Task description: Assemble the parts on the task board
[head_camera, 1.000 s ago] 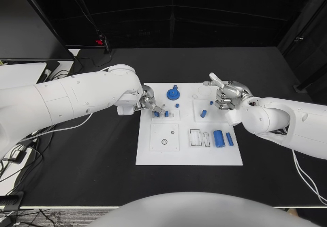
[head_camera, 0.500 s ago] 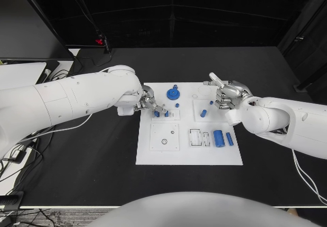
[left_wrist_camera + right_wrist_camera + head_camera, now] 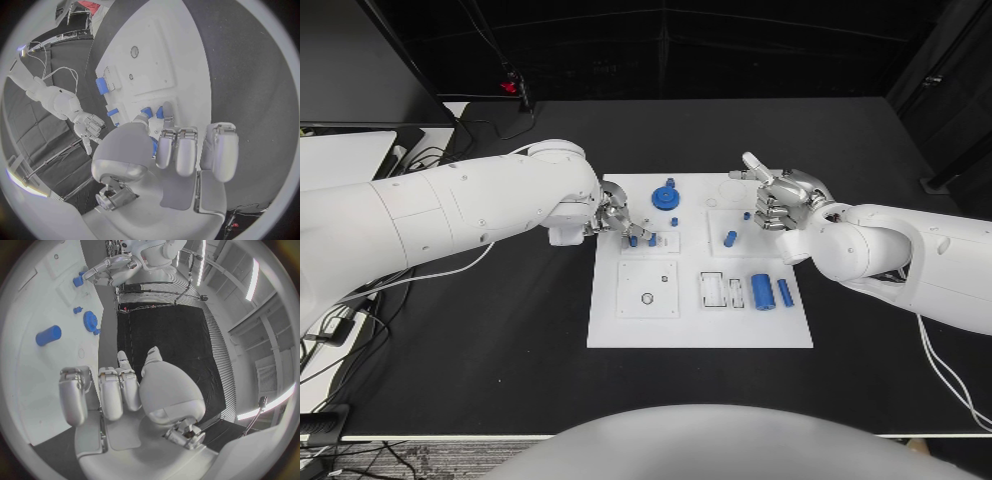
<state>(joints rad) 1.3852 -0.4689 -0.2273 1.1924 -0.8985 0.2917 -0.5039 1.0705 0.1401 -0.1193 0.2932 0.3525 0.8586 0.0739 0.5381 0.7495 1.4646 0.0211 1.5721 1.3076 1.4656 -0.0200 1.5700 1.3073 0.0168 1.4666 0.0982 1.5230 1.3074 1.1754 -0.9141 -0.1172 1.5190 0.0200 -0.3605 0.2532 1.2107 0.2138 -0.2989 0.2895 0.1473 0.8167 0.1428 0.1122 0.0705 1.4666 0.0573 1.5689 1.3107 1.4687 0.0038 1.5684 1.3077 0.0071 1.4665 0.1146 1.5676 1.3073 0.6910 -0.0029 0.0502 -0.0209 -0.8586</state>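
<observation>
Head view has our left hand (image 3: 613, 221) at the left edge of the white task board (image 3: 701, 335), fingertips down on a small blue peg (image 3: 633, 241) in the upper-left block, with a second peg (image 3: 652, 240) just beside it. From the left wrist view we see the fingers (image 3: 177, 152) curled toward those pegs (image 3: 147, 111), but we cannot tell whether one is truly pinched. Our right hand (image 3: 783, 203) hovers over the board's upper right corner, fingers curled in with nothing in them. On the board we see a blue gear (image 3: 666, 198) near the top, a peg (image 3: 730, 239) in the right block, and a blue cylinder (image 3: 762, 292) with a slimmer pin (image 3: 786, 293) beside it lower right
</observation>
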